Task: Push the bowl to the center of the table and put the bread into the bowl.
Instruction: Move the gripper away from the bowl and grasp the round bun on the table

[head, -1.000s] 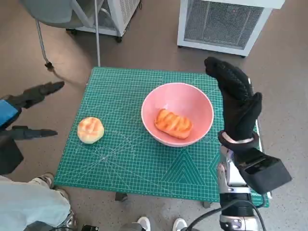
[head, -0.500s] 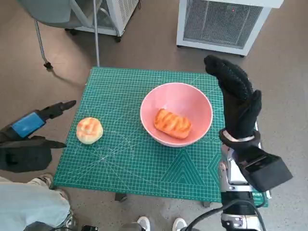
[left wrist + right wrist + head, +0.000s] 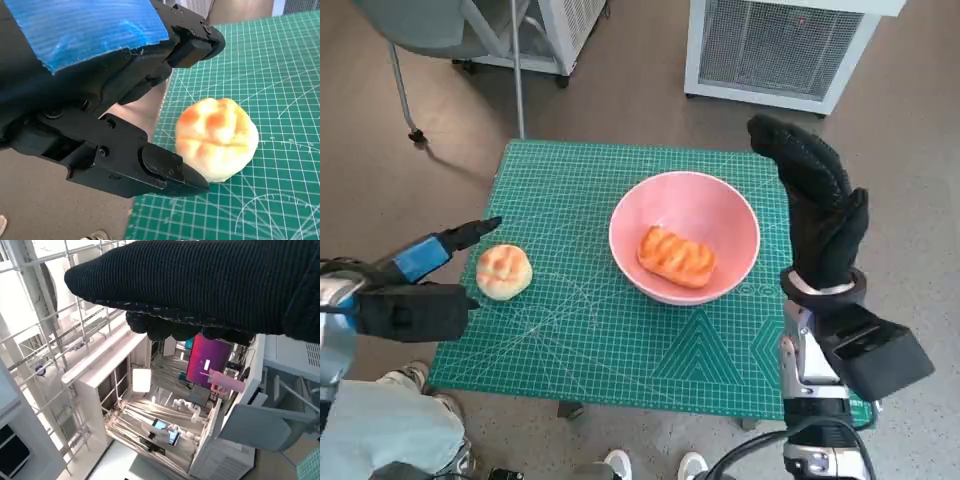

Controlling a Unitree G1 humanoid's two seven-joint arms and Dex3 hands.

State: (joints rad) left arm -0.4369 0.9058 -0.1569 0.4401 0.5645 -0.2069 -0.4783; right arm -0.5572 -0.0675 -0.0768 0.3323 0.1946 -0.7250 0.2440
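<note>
While the pink bowl (image 3: 684,236) sits near the middle of the green cutting mat (image 3: 590,340) with a glazed oblong bread (image 3: 675,256) inside, a round bun (image 3: 504,271) lies near the mat's left edge. Left hand (image 3: 415,290) empty, fingers (image 3: 165,169) spread wide, bun just beyond the lower fingertip, contact unclear. Right hand (image 3: 815,205) raised beside the bowl, fingers extended, holding nothing

Green cutting mat (image 3: 280,200): tiny printed numerals along grid lines (too small to read); no other text.
</note>
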